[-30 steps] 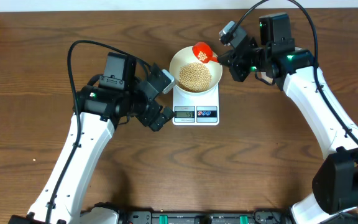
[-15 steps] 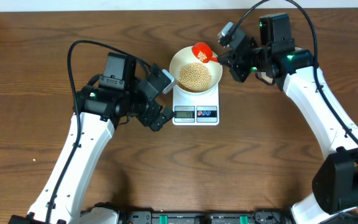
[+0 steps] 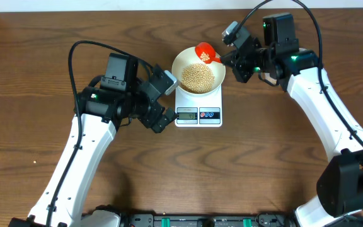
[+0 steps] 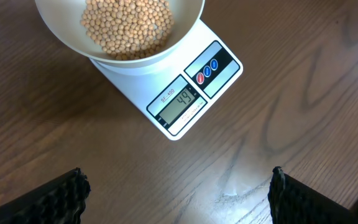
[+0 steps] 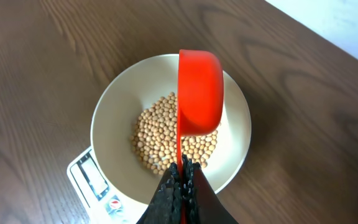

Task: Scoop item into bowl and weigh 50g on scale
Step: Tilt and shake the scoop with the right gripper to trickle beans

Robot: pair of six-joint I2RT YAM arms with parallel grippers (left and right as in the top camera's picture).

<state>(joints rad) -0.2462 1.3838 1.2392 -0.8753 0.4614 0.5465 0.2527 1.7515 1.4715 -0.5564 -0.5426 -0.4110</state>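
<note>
Now the scale (image 4: pixel 180 94) reads 49; right jaws grip the scoop (image 5: pixel 199 93), left jaws open; too many beans (image 4: pixel 126 25) would overshoot.

White bowl (image 3: pixel 219 72) of tan beans (image 3: pixel 197 77) sitting on a small kitchen scale (image 3: pixel 198 121).
The round bowl is standing upright on the flat white scale, holding a heap of small tan-yellow beans. The scale is lying on the brown wooden desk (image 3: pixel 263 164), its grey display (image 4: pixel 180 107) showing 49 beside round red and blue buttons (image 4: pixel 206 70).
</note>
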